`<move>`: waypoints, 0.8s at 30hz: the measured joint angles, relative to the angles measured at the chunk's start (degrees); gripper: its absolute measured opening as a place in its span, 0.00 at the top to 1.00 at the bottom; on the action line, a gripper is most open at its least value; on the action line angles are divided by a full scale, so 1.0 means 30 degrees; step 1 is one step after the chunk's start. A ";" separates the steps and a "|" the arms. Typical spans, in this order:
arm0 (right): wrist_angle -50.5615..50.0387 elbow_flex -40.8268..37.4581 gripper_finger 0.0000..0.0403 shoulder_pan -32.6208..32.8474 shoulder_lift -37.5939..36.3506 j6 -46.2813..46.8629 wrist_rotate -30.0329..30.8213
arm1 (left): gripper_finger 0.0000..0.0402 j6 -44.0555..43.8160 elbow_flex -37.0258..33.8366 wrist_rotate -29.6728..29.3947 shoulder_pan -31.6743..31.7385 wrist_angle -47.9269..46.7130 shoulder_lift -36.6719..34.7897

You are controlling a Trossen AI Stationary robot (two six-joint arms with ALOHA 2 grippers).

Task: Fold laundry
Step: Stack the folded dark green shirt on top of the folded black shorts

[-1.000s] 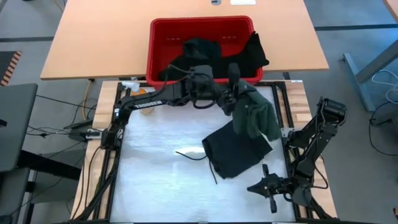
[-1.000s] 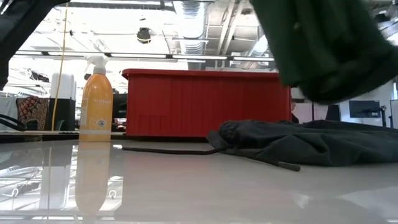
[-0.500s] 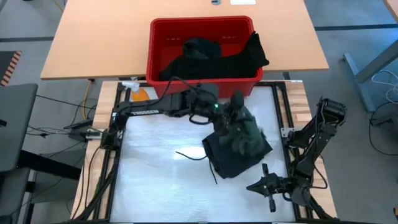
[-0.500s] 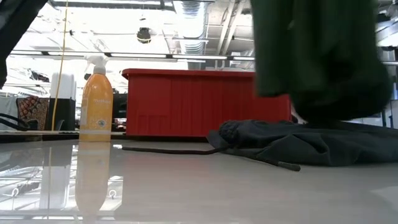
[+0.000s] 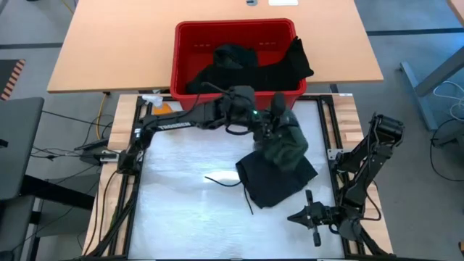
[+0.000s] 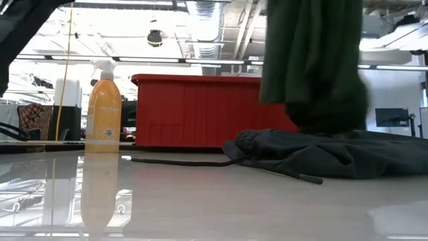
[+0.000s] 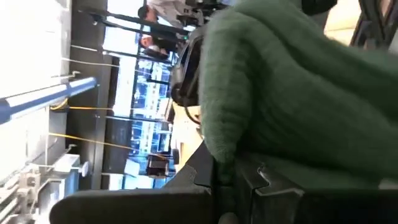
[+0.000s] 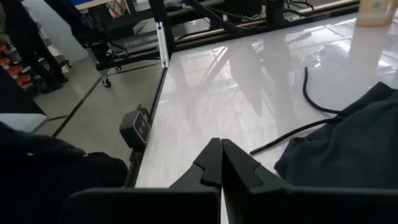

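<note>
Left fingers clenched on green shirt, hanging above black piece; right fingers closed, empty, parked at tabletop edge.

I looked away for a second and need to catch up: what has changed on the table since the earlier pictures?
The left gripper, shut on the green garment, swung it inward and lowered it over the black drawstring piece. The right gripper, red basket and spray bottle stayed put.

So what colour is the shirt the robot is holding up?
Dark green. The shirt hangs from the left gripper; the low view shows it best.
</note>
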 joint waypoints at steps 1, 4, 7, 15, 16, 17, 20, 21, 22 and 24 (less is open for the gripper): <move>-0.0037 0.0000 0.95 -0.0027 0.0000 0.0000 0.0029 | 1.00 0.0366 -0.0003 0.0088 0.0033 0.0901 0.0354; -0.0279 -0.0007 0.95 -0.0044 0.0000 -0.0005 0.0410 | 1.00 0.2715 -0.0003 0.0516 0.0056 0.3751 0.1302; -0.0363 -0.0007 0.95 -0.0132 0.0000 0.0000 0.0607 | 1.00 0.4966 -0.0028 0.0111 0.0027 0.6545 0.1998; -0.0480 -0.0007 0.95 -0.0133 0.0007 0.0130 0.0841 | 1.00 0.4144 -0.0010 -0.1685 0.0624 0.5453 0.2069; -0.0475 -0.0007 0.95 -0.0134 0.0007 0.0138 0.0836 | 1.00 0.4261 -0.0010 -0.1797 0.0632 0.4957 0.2077; -0.0475 -0.0007 0.95 -0.0136 0.0007 0.0138 0.0837 | 1.00 0.4401 -0.0010 -0.1798 0.0565 0.4500 0.2077; -0.0488 -0.0007 0.95 -0.0139 0.0007 0.0138 0.0834 | 1.00 0.4887 -0.0010 -0.1844 0.0208 0.3383 0.2069; -0.0537 -0.0007 0.95 -0.0132 0.0012 0.0138 0.0829 | 1.00 0.5078 -0.0010 -0.2015 0.0082 0.3014 0.2077; -0.0639 -0.0007 0.95 -0.0115 0.0015 0.0138 0.0827 | 1.00 0.5242 -0.0010 -0.2303 -0.0058 0.2735 0.2076; -0.0868 -0.0007 0.95 -0.0096 0.0015 0.0146 0.0816 | 1.00 0.5282 -0.0024 -0.2695 -0.0403 0.2176 0.1965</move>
